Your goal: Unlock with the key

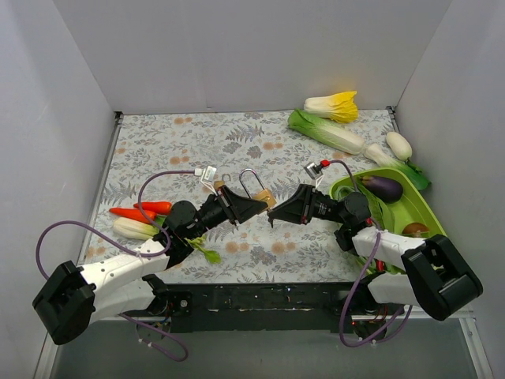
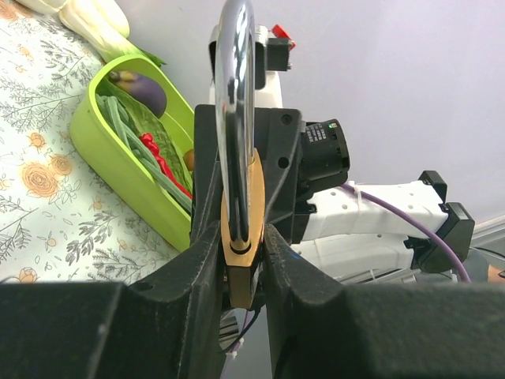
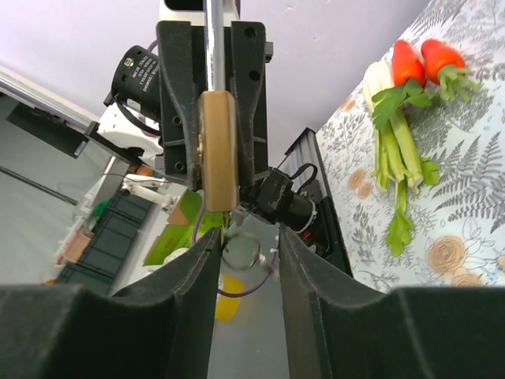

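Padlock (image 1: 264,197) of brass is clamped by its body in the left gripper (image 2: 241,257) and held off the flowered surface (image 1: 158,150) near the middle, silver shackle pointing to the back and a bit left. The right gripper (image 3: 248,237) faces it from the right, fingers standing apart with a clear gap. The key (image 3: 241,253), tiny silver pieces on a small ring, sits in that gap just at the padlock's bottom end. I cannot tell whether a finger touches it or whether it is in the keyhole. A green tray (image 1: 418,207) with an eggplant (image 1: 383,187) lies to the right, and carrots (image 1: 142,211) lie to the left.
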